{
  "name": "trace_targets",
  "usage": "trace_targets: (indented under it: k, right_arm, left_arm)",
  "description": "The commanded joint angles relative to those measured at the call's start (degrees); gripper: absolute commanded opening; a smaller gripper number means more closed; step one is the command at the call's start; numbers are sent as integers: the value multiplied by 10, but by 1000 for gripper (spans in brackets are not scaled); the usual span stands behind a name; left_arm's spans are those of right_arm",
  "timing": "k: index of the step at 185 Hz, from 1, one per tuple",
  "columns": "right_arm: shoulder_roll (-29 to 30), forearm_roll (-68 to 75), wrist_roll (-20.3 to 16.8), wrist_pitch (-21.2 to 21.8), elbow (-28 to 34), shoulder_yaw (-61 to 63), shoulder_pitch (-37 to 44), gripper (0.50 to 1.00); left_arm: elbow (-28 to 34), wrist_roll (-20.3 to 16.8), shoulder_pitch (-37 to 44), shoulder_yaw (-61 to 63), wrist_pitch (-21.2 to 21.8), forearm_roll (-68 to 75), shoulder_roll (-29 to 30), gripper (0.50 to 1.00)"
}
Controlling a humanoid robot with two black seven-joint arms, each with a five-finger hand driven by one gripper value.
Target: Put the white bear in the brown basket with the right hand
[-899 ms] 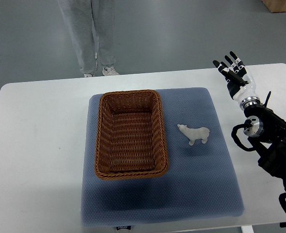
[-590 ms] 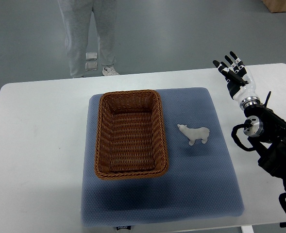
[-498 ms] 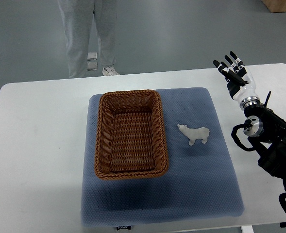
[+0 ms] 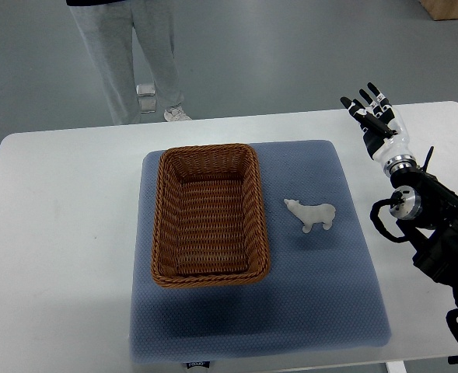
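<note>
A small white bear (image 4: 312,215) lies on the blue-grey mat (image 4: 322,303), just right of the brown wicker basket (image 4: 163,225). The basket is empty. My right hand (image 4: 372,116) is up at the table's far right, well beyond and to the right of the bear, with its fingers spread and holding nothing. Its arm (image 4: 435,233) comes in from the right edge. No left arm shows.
The mat lies on a white table (image 4: 57,249). A person in grey trousers (image 4: 127,54) stands on the floor beyond the table's far edge. A brown box corner (image 4: 450,8) shows at the top right.
My right hand and the bear have not moved. The person behind the table has stepped a little to the left.
</note>
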Motion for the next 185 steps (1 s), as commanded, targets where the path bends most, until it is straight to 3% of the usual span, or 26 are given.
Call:
trace_targets:
  k: [1,185]
  right_arm:
    - [0,1,0,0,0,0,0,924]
    - [1,1,0,0,1,1,0,924]
  left_arm:
    - [0,0,0,0,0,0,0,1000]
    - [0,0,3,2,0,0,0,1000]
